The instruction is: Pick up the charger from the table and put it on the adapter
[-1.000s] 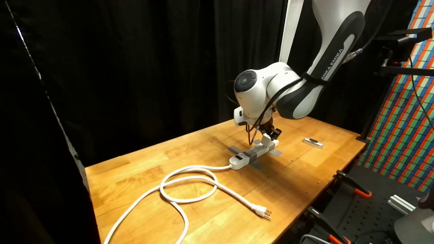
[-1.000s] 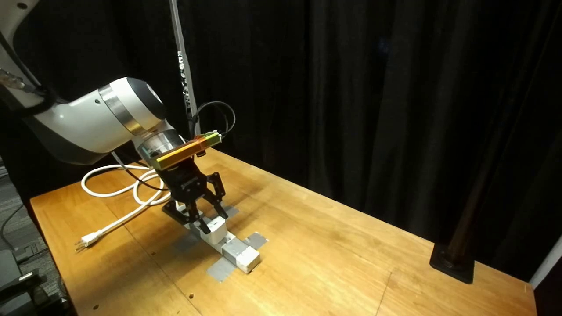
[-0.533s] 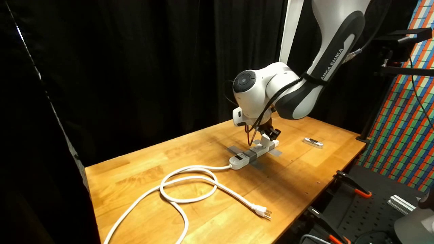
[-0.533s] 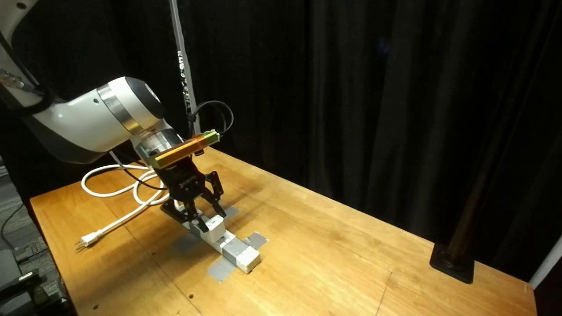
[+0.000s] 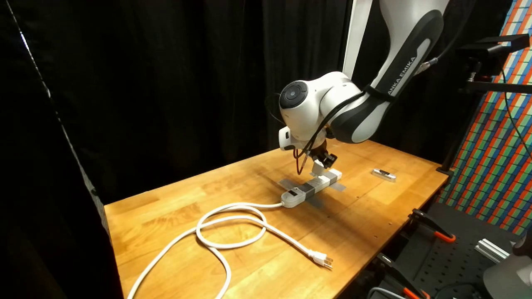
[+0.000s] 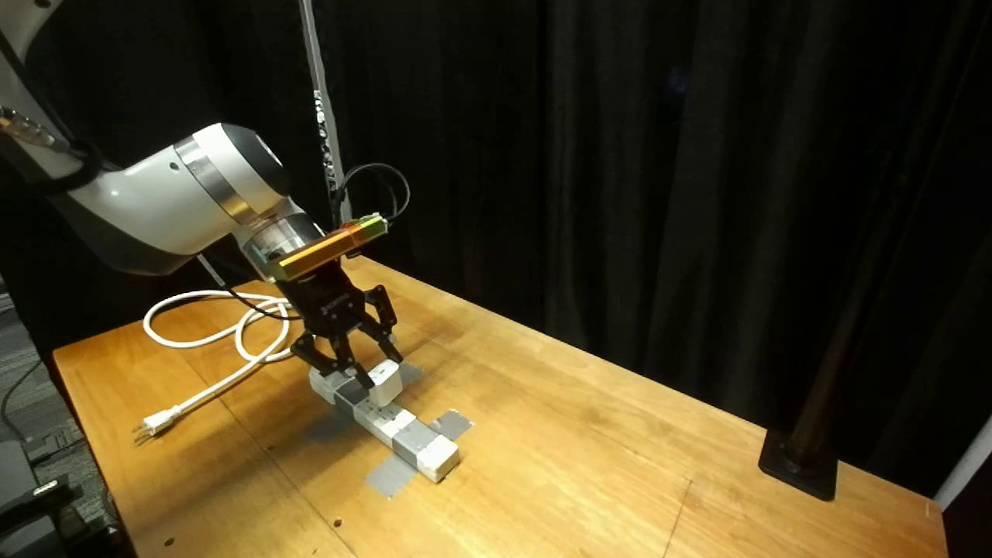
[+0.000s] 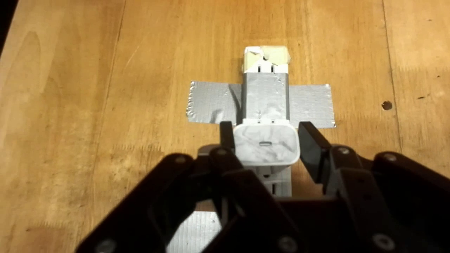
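Both exterior views share the bar-shaped white-and-grey plastic adapter [image 5: 319, 184], looking obliquely down from its opposite ends; wrist view faces steeply down, close above.

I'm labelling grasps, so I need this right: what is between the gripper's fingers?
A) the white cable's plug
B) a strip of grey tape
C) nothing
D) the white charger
D: in the wrist view the white charger sits between the black fingers, one on either side.
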Motion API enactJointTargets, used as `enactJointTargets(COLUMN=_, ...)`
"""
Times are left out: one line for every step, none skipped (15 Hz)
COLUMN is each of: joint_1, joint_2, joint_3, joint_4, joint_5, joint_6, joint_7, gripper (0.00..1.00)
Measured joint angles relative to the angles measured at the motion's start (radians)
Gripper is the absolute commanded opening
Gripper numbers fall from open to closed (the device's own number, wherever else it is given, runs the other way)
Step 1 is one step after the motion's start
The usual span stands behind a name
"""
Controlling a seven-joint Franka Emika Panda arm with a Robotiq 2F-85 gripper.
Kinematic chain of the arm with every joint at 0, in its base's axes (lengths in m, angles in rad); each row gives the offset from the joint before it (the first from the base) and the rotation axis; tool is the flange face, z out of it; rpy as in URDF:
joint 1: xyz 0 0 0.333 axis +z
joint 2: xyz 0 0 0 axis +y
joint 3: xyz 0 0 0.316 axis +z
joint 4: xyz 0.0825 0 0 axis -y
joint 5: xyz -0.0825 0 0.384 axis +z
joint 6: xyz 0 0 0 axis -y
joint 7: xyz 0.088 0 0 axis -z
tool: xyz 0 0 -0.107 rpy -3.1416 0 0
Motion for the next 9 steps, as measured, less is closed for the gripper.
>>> enactJointTargets(joint_1=0.002, joint_2=0.000, joint_3=0.000, joint_4=0.004, joint_5=0.000, joint_6=-0.003, joint_7=0.000, gripper=0.23)
enactJointTargets(joint_1=0.003, joint_2=0.001, joint_3=0.000, joint_4=0.007, joint_5=0.000, joint_6=-0.008, joint_7=0.000, gripper=0.23)
enactJointTargets(joint_1=0.003, joint_2=0.003, joint_3=0.000, joint_4=0.010, joint_5=0.000, joint_6=-0.015, joint_7=0.000, gripper=0.23)
enactJointTargets(joint_1=0.003, joint_2=0.005, joint_3=0.000, joint_4=0.013, joint_5=0.000, joint_6=-0.024, joint_7=0.000, gripper=0.23)
enactJointTargets(joint_1=0.004, joint_2=0.009, joint_3=0.000, joint_4=0.015, joint_5=0.002, joint_6=-0.036, joint_7=0.000, gripper=0.23)
enactJointTargets(joint_1=0.004, joint_2=0.012, joint_3=0.000, joint_4=0.017, joint_5=0.006, joint_6=-0.045, joint_7=-0.001, gripper=0.23)
enactJointTargets(joint_1=0.004, joint_2=0.017, joint_3=0.000, joint_4=0.019, joint_5=0.010, joint_6=-0.054, joint_7=-0.001, gripper=0.23)
enactJointTargets(joint_1=0.004, joint_2=0.022, joint_3=0.000, joint_4=0.022, joint_5=0.017, joint_6=-0.061, joint_7=-0.005, gripper=0.23)
enactJointTargets(joint_1=0.004, joint_2=0.028, joint_3=0.000, joint_4=0.025, joint_5=0.023, joint_6=-0.065, joint_7=-0.009, gripper=0.23)
